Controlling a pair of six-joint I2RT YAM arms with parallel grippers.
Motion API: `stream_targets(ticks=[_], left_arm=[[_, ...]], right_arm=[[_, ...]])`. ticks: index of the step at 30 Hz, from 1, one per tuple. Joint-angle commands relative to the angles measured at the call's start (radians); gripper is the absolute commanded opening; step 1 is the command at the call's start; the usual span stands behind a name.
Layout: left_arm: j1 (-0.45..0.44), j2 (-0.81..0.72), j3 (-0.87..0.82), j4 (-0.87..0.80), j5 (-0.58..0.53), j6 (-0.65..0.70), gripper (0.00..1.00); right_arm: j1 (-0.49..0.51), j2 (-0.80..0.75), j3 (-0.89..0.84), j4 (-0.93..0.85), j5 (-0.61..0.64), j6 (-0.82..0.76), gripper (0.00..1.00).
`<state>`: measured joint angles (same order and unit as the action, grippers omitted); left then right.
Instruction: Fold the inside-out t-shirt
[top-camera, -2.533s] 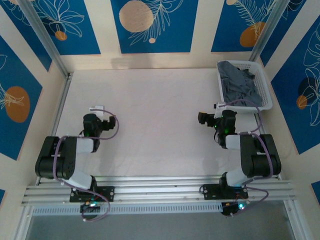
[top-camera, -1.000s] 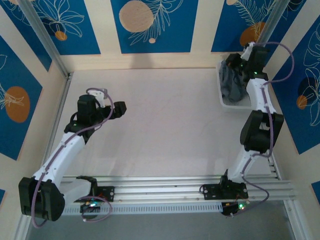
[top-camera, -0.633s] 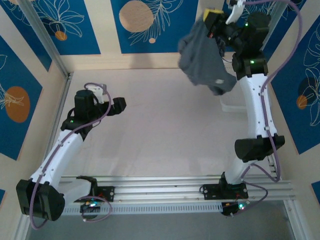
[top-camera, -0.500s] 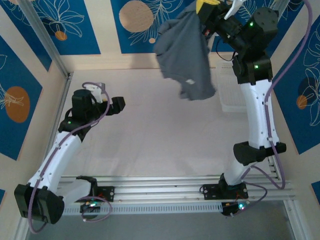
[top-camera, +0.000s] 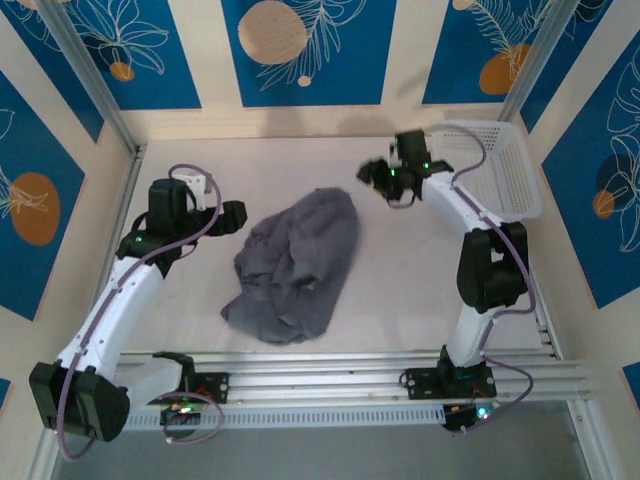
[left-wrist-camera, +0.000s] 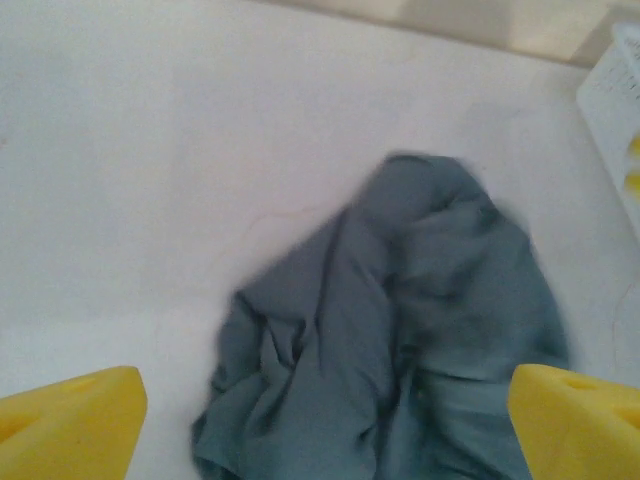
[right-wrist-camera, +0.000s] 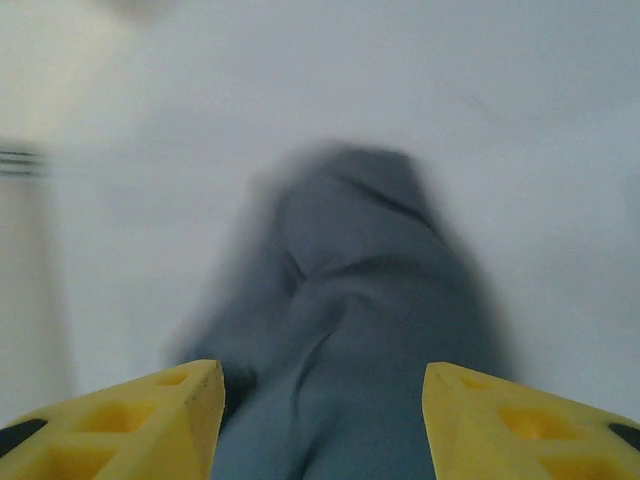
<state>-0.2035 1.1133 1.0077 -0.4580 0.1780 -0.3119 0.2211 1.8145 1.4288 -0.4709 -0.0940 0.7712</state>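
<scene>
- T-shirt (top-camera: 295, 265): slate-grey, crumpled in a heap (creases throughout) on the middle of the surface (top-camera: 400, 290), between both tools.
- Left tool (top-camera: 238, 213): fingers wide apart, empty, just left of the heap.
- Right tool (top-camera: 370, 172): fingers apart, empty, near the heap's far end.
- Basket (top-camera: 500, 170): white mesh, far right corner.

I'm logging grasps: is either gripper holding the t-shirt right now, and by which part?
Nothing is held. The t-shirt lies crumpled on the table; the left gripper and right gripper both stand open, apart from it.
</scene>
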Motion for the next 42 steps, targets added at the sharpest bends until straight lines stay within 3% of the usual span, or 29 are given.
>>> stream_targets(ticks=[1,5,8,15,20,22,23,25,26,29,30,31,32,33,36,40,42], left_arm=[[-0.008,0.036,0.003,-0.073,0.073,-0.003,0.86],[-0.029,0.035,-0.072,-0.041,0.146,-0.072,0.77],[-0.092,0.018,-0.116,-0.041,0.119,-0.114,0.73],[-0.227,0.029,-0.198,-0.032,0.027,-0.221,0.66],[-0.249,0.045,-0.247,-0.06,-0.056,-0.282,0.6],[-0.252,0.062,-0.268,-0.071,-0.043,-0.308,0.62],[-0.259,0.067,-0.282,-0.073,-0.035,-0.317,0.63],[-0.277,0.065,-0.324,-0.06,0.001,-0.337,0.64],[-0.286,0.058,-0.342,-0.054,0.014,-0.348,0.64],[-0.297,0.053,-0.394,-0.047,0.047,-0.365,0.63],[-0.297,0.064,-0.4,-0.053,0.042,-0.36,0.55],[-0.297,0.079,-0.395,-0.062,0.029,-0.349,0.41],[-0.296,0.103,-0.38,-0.078,0.002,-0.325,0.14],[-0.293,0.128,-0.353,-0.102,-0.038,-0.297,0.0],[-0.237,0.176,-0.261,-0.149,-0.166,-0.227,0.0],[-0.056,0.231,-0.168,-0.107,-0.171,-0.204,0.0],[-0.017,0.277,-0.117,-0.083,-0.183,-0.194,0.0]], right_arm=[[0.024,-0.107,0.019,-0.008,-0.018,-0.105,0.56],[0.176,0.005,0.192,-0.194,0.166,-0.349,0.57],[0.251,0.094,0.253,-0.22,0.208,-0.388,0.57],[0.311,0.295,0.41,-0.242,0.17,-0.37,0.57],[0.313,0.424,0.499,-0.267,0.077,-0.314,0.57],[0.313,0.45,0.52,-0.27,0.052,-0.304,0.49],[0.313,0.456,0.532,-0.281,0.054,-0.302,0.34],[0.309,0.424,0.528,-0.28,0.057,-0.3,0.05],[0.307,0.39,0.51,-0.268,0.065,-0.297,0.0],[0.28,0.226,0.404,-0.179,0.08,-0.263,0.0],[0.263,0.162,0.36,-0.141,0.082,-0.239,0.0],[0.245,0.11,0.325,-0.11,0.08,-0.216,0.0],[0.223,0.053,0.286,-0.079,0.086,-0.188,0.0],[0.199,0.0,0.251,-0.057,0.098,-0.159,0.0],[0.116,-0.129,0.158,-0.033,0.121,-0.082,0.0],[0.026,-0.232,0.046,-0.037,0.171,-0.043,0.0],[-0.018,-0.254,0.0,-0.054,0.171,-0.015,0.0]])
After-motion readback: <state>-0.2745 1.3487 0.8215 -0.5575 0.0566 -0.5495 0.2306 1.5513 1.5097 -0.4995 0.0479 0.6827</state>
